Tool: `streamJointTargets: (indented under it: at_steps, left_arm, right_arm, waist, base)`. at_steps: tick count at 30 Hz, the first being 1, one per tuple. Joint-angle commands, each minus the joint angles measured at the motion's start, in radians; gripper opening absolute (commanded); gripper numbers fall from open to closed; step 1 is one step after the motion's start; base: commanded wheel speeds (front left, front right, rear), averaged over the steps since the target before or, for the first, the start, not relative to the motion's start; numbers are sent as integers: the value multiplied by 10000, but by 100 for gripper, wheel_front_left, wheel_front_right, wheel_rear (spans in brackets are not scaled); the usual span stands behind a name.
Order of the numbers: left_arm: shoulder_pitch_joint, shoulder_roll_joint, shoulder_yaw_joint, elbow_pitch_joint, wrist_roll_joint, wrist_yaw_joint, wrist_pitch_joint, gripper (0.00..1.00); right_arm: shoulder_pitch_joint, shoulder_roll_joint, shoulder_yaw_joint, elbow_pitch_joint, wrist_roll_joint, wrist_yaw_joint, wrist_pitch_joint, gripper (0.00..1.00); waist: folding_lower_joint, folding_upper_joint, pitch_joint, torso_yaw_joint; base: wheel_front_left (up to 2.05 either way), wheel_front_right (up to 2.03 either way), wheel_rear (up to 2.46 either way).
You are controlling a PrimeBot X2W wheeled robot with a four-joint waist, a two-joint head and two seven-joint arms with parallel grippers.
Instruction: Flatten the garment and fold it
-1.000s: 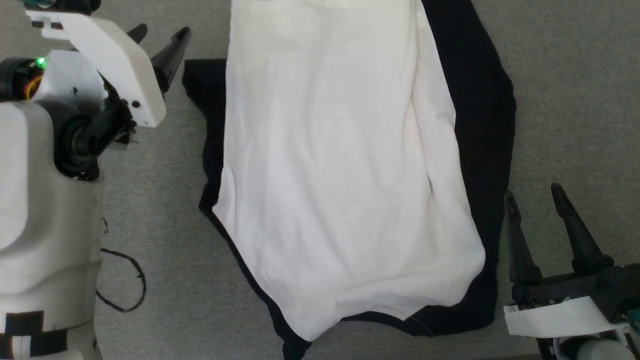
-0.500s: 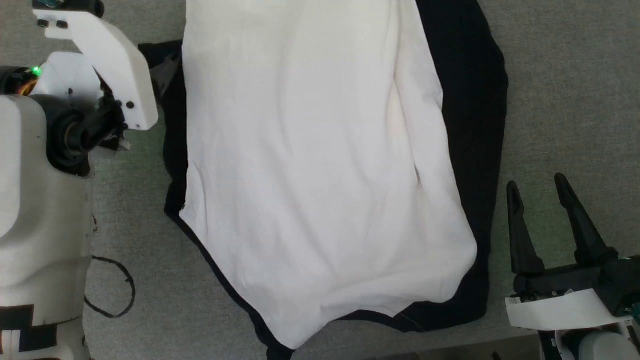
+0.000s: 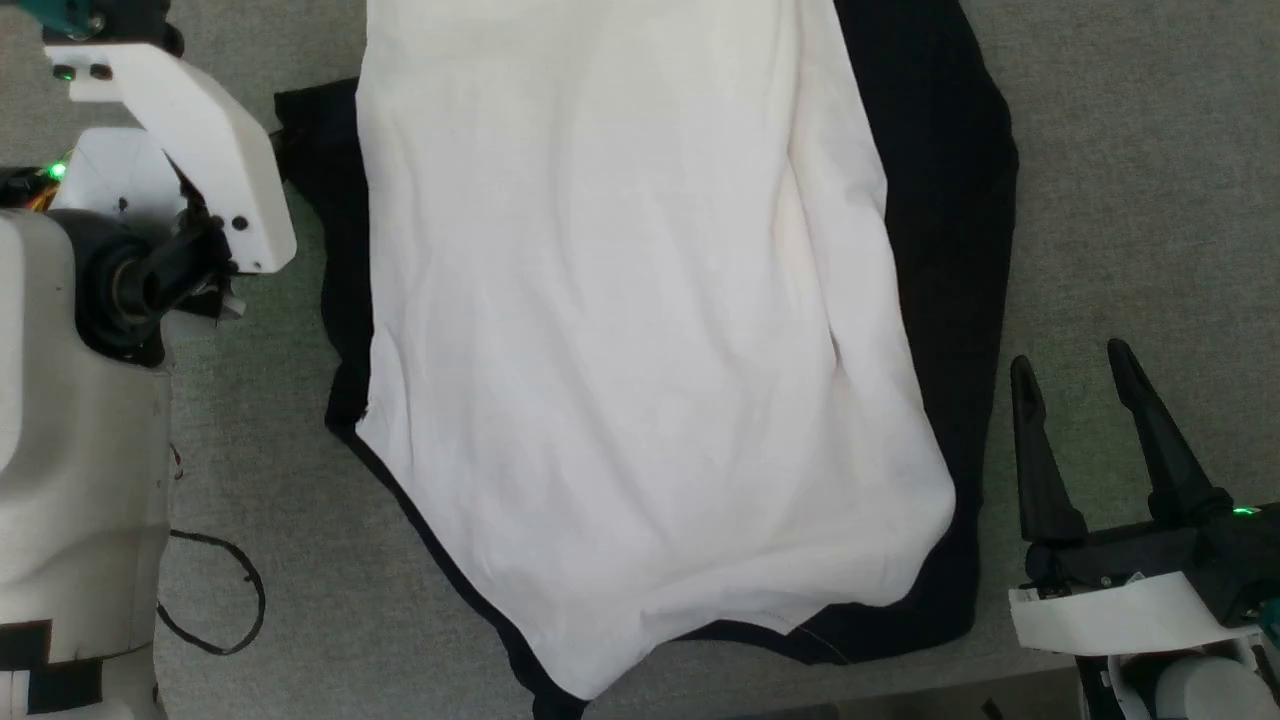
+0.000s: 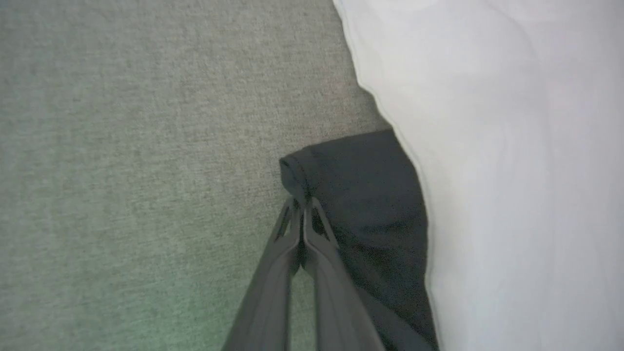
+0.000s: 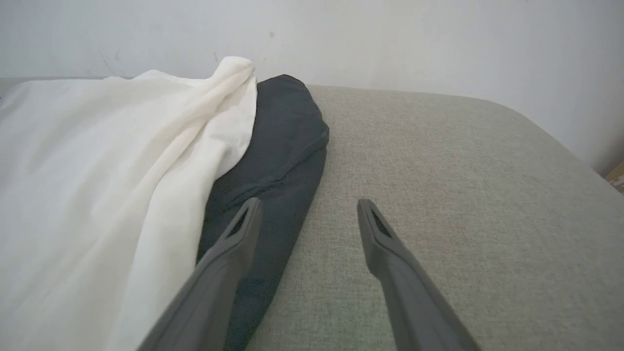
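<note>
garment (image 3: 620, 350) lay spread on the grey cloth-covered desk (image 3: 1150, 200), white body up, one black sleeve (image 3: 950, 250) along its right side and the other sleeve's cuff (image 4: 351, 170) poking out at far left. a second earlier the left gripper (image 4: 301, 207) had stood wide beside that cuff; by this moment its fingers were pinched together on the cuff's near corner, seemingly with cloth between them. that read as the grasp made, so the sleeve looked ready to be drawn out or folded in. the right gripper (image 3: 1070, 355) waited near right, fingers wide, holding nothing, just beside the right sleeve. a pale wall (image 5: 390, 39) rose past the desk's rounded far edge.
</note>
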Motion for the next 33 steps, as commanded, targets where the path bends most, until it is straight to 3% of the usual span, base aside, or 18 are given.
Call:
streamJointTargets:
  at_steps: [1, 16, 33]
  left_arm:
    - [145, -7, 78, 68, -182, -122, -85, 0]
    - [76, -350, 470, 143, -909, -361, -993, 0]
    - [1389, 398, 1024, -904, -1371, -510, -1082, 0]
  right_arm:
    - [-137, -1, 18, -8, -88, -9, -51, 100]
    - [-122, -1, -25, 140, -214, -9, -51, 100]
    - [489, -1, 63, 533, -64, -9, -51, 100]
  waist:
    - [0, 0, -5, -6]
    - [0, 0, -518, 281]
    - [0, 0, -2606, 839]
  base:
    - [0, 0, 0]
    - [0, 0, 0]
    - [0, 0, 0]
